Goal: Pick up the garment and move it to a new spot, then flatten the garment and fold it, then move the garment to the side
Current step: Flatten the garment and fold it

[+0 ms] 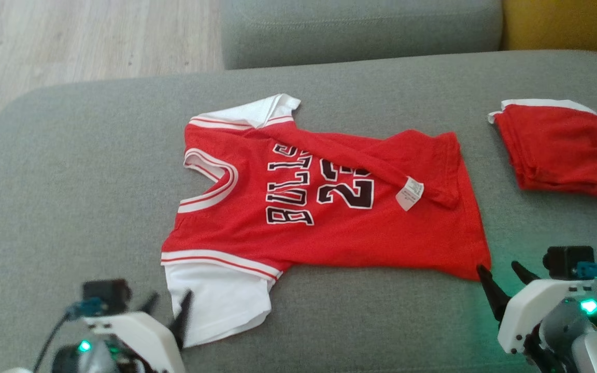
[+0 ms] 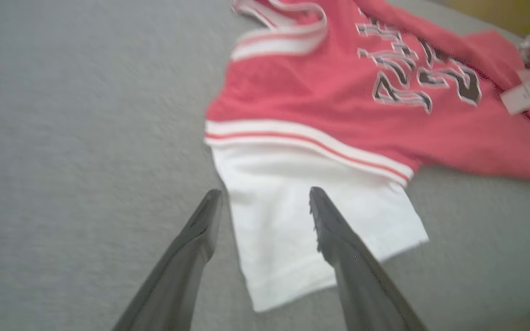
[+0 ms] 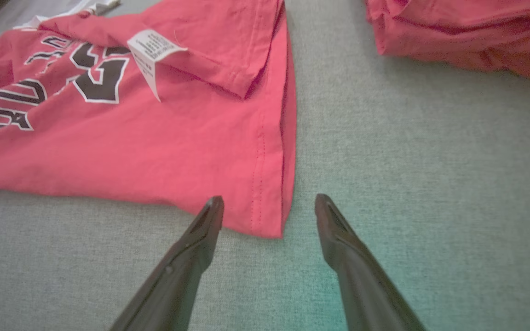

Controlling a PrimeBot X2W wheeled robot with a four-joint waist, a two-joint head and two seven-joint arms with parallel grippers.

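Note:
A red basketball jersey (image 1: 324,212) with white sleeves and black lettering lies spread on the grey sofa seat (image 1: 70,171), its far side folded over so a white label (image 1: 409,192) shows. My left gripper (image 1: 171,303) is open at the near white sleeve (image 2: 311,216), one finger over the cloth and one beside it. My right gripper (image 1: 500,272) is open at the near hem corner (image 3: 269,220) of the jersey (image 3: 131,138), the corner between its fingers but not yet gripped.
A second red garment (image 1: 563,150) lies folded at the right of the seat, also seen as a folded red pile (image 3: 467,32) in the right wrist view. The sofa backrest (image 1: 360,28) rises behind. Wooden floor (image 1: 86,36) lies at the upper left.

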